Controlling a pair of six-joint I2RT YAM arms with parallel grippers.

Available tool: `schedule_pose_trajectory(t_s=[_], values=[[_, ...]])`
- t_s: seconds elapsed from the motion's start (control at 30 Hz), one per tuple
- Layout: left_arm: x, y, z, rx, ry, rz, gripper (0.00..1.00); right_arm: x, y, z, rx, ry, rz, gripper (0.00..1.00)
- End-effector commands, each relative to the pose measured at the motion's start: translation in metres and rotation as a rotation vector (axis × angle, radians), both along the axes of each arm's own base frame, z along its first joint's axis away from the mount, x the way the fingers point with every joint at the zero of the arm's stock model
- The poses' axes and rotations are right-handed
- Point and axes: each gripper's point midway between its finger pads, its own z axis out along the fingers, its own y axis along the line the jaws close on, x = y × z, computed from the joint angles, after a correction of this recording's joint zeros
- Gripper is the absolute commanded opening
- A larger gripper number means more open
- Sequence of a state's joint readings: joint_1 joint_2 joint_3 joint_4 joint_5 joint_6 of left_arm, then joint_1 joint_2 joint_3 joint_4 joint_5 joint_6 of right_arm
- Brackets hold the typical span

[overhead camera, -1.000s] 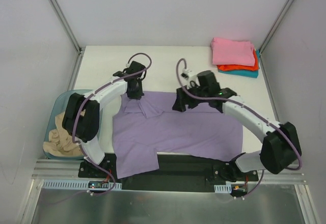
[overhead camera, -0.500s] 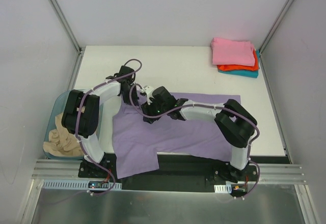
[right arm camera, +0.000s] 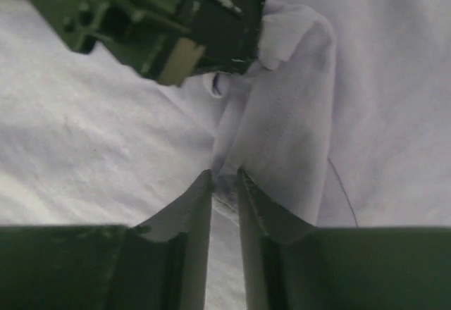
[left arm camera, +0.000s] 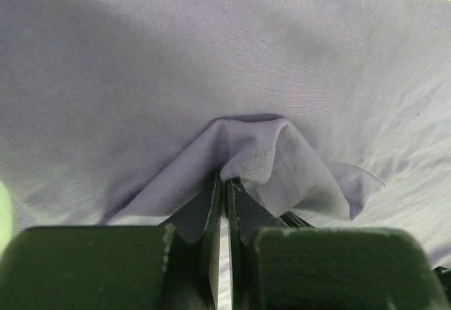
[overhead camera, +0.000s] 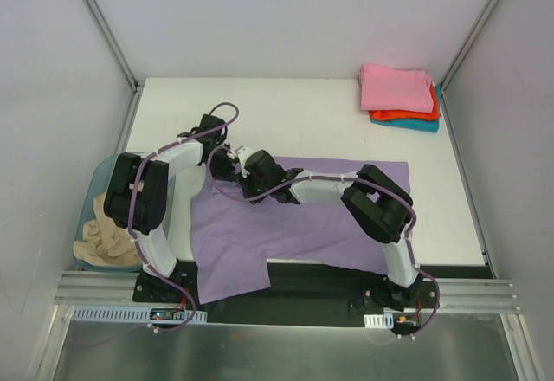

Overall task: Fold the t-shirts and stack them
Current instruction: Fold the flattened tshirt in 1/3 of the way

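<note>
Since my 2 grippers bite the lavender t-shirt (overhead camera: 303, 221) almost touching each other, I fear a knock: the left gripper (left arm camera: 225, 190) clamps a thin fold, the right gripper (right arm camera: 224, 183) nips cloth with the left one just ahead, and either shallow pinch could slip on lifting.
</note>
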State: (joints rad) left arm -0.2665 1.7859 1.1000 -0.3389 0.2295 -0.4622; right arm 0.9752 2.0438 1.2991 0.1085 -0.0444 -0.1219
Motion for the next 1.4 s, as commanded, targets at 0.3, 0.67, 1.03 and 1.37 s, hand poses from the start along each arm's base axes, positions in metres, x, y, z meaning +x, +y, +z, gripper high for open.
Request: schedule_pose_trajectory(t_s=[0.3,0.67,1.03,1.37], values=[[-0.001,0.008,0.034,-0.01,-0.1,0.024,0.0,-0.004,0.001,0.064,0.035,-0.073,0.03,0.01],[-0.056,0.016,0.044,-0.047,-0.063,0.072,0.0,-0.069,-0.033,0.076,-0.042,0.102,0.261,0.01],[-0.138,0.022,0.037,0.012,0.106,0.06,0.0,-0.089,-0.058,0.072,-0.094,0.169,0.338,0.01],[-0.181,0.024,0.04,0.052,0.219,0.021,0.12,-0.095,-0.068,0.069,-0.097,0.225,0.316,0.44]])
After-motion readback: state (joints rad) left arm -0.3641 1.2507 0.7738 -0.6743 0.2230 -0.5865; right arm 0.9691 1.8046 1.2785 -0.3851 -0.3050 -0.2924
